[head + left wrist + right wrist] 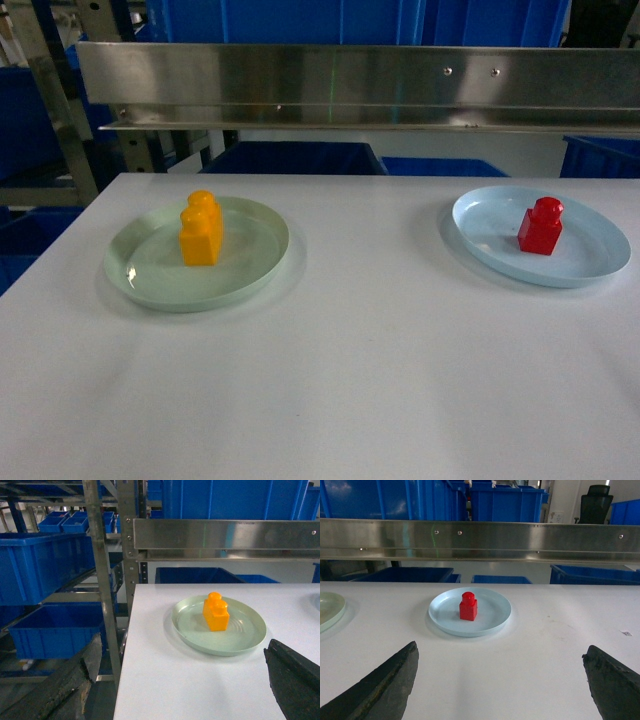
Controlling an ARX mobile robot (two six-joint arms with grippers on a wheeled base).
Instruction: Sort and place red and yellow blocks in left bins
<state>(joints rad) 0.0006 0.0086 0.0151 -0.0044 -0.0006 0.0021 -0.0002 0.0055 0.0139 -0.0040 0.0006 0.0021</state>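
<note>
A yellow block (201,229) stands upright on a pale green plate (150,275) at the table's left; the left wrist view shows the same yellow block (216,612) and green plate (245,640). A red block (540,226) stands on a light blue plate (590,265) at the right, and the right wrist view shows this red block (468,606) on its blue plate (492,620). Neither arm appears in the head view. My left gripper (182,652) is open and empty, short of the green plate. My right gripper (500,662) is open and empty, well short of the blue plate.
The white table (350,380) ends at its left edge (125,650). Left of it, a metal rack (100,555) holds blue bins (45,565), with another bin (55,627) lower down. A steel rail (350,85) runs behind the table, above more blue bins (295,158).
</note>
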